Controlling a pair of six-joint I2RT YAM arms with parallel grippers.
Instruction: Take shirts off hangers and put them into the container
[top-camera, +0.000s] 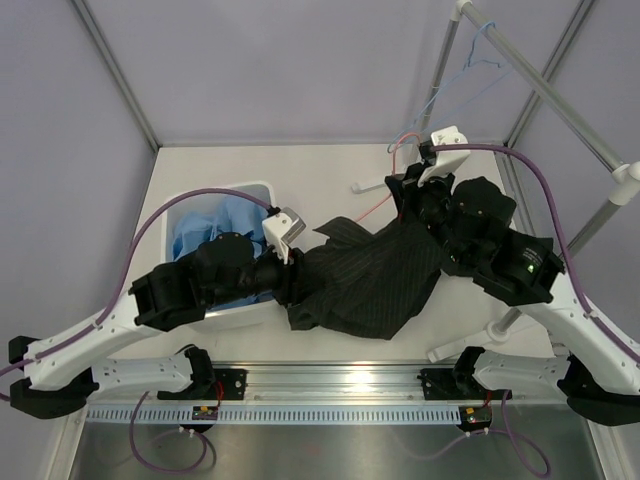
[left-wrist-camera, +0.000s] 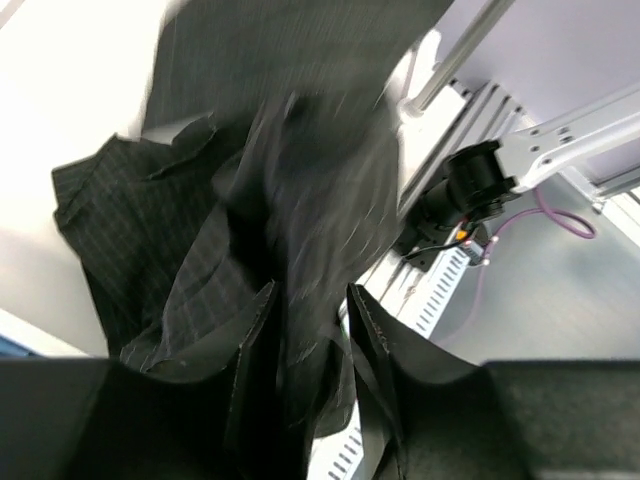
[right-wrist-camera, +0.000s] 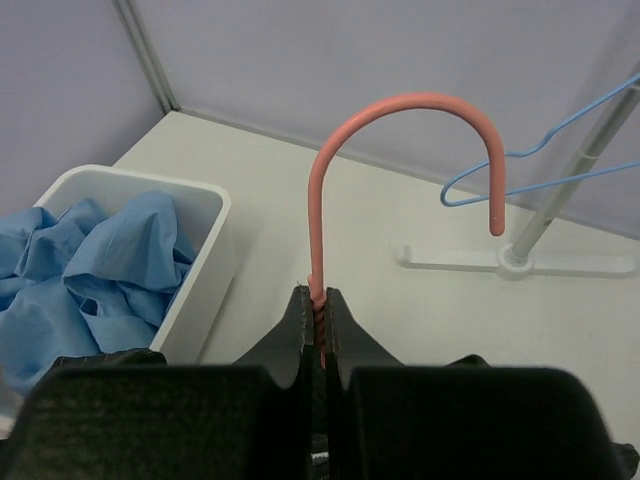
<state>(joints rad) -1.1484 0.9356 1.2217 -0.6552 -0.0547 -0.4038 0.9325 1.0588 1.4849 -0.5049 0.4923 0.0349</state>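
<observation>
The black pinstriped shirt (top-camera: 370, 275) hangs crumpled above the table between the arms. My left gripper (top-camera: 293, 285) is at its left edge. Seen from the left wrist, that gripper (left-wrist-camera: 310, 290) has its jaws apart, with loose, blurred folds of the black shirt (left-wrist-camera: 200, 230) hanging between the fingers (left-wrist-camera: 375, 330). My right gripper (right-wrist-camera: 322, 310) is shut on the twisted neck of the pink hanger (right-wrist-camera: 400, 105), hook upward; from above it (top-camera: 410, 182) sits at the shirt's far end. The light blue shirt (top-camera: 215, 225) fills the white container (top-camera: 255, 187). The blue hanger (top-camera: 480, 65) hangs bare on the rack.
The grey rack pole (top-camera: 540, 85) runs diagonally at the back right, with its white feet (top-camera: 370, 185) on the table. The container's corner (right-wrist-camera: 205, 200) is just left of the left gripper. A metal rail (top-camera: 330, 380) lines the near edge.
</observation>
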